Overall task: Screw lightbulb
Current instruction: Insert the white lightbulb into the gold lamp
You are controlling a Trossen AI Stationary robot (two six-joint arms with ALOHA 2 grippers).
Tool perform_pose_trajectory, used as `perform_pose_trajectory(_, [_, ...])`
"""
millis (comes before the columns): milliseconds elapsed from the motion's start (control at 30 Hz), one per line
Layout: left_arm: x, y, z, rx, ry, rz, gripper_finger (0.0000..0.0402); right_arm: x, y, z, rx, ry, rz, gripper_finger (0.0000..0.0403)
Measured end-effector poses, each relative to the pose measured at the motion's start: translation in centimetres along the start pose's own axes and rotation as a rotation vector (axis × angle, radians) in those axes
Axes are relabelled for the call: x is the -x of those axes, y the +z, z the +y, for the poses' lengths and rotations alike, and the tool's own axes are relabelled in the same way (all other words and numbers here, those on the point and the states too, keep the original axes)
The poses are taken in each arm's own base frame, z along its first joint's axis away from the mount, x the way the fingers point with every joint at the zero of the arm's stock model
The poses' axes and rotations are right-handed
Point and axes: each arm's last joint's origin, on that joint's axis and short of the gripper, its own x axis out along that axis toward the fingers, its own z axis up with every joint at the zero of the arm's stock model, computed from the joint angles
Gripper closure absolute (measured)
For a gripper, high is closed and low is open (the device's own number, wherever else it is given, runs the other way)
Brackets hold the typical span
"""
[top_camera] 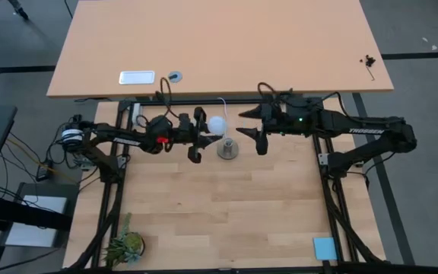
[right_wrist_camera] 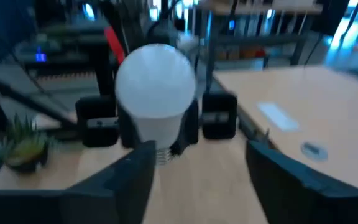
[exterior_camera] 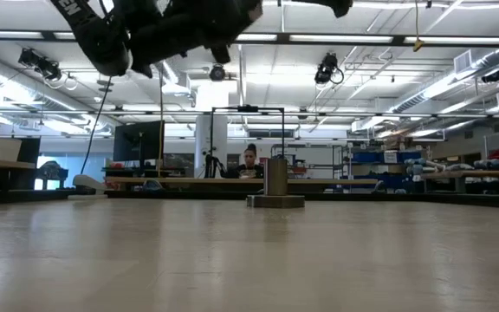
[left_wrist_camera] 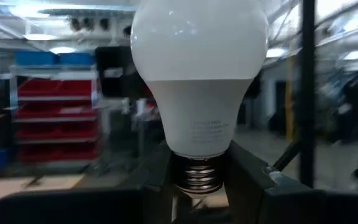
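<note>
High view: the left gripper (top_camera: 201, 135) sits near the middle of the table (top_camera: 219, 213), and it holds the bulb (top_camera: 217, 124) by its screw end. The bulb is just at 11 o'clock from the grey socket (top_camera: 229, 148), near it but not in it. The right gripper (top_camera: 254, 131) is at 2 o'clock from the socket, with its fingers spread apart and nothing in them. It is close to the bulb but not touching it.

In the left wrist view the bulb (left_wrist_camera: 199, 74) stands up big and white, and the dark fingers (left_wrist_camera: 253, 180) pinch its metal threads.

In the right wrist view the bulb (right_wrist_camera: 155, 93) sits ahead of the open fingers (right_wrist_camera: 126, 180).

In the low view the socket (exterior_camera: 275, 184) stands upright on the table.
</note>
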Motion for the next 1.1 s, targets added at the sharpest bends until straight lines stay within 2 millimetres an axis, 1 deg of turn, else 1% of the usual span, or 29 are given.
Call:
perform_pose_trajectory(67, [-0.6, 0.7, 0.1, 0.010, -0.023, -0.026, 0.0300, -0.4, 0.4, 0.1, -0.005, 0.004, -0.048, 0.0112])
perform_pose_trajectory(167, [-1.3, 1.5, 0.2, 0.006, -0.045, -0.042, 0.0300, -1.3, 0.4, 0.5, -0.007, 0.015, -0.088, 0.0077])
perform_pose_trajectory(233, [-1.6, 1.7, 0.3, 0.006, -0.046, -0.031, 0.0300, -1.7, 0.5, 0.6, -0.008, 0.021, -0.107, 0.0060])
perform_pose_trajectory(333, [-1.7, 1.8, 0.6, 0.005, -0.041, -0.026, 0.0300, -1.9, 0.6, 0.8, -0.009, 0.059, -0.131, 0.0046])
perform_pose_trajectory(467, [-1.6, 1.9, 1.1, 0.005, -0.024, -0.024, 0.0300, -2.4, 0.6, 1.0, -0.016, 0.106, -0.153, 0.0042])
perform_pose_trajectory(733, [-1.5, 1.4, 1.4, 0.020, -0.010, 0.020, 0.0300, -4.9, -0.2, 1.0, -0.014, 0.092, -0.170, 0.0055])
perform_pose_trajectory(1000, [-1.5, 0.9, 1.5, 0.037, 0.001, 0.068, 0.0300, -4.9, -0.1, 0.5, -0.013, 0.081, -0.175, 0.0057])
perform_pose_trajectory(1100, [-1.5, 0.9, 1.5, 0.038, 0.001, 0.072, 0.0300, -5.2, -0.4, 0.5, -0.012, 0.085, -0.165, 0.0057])
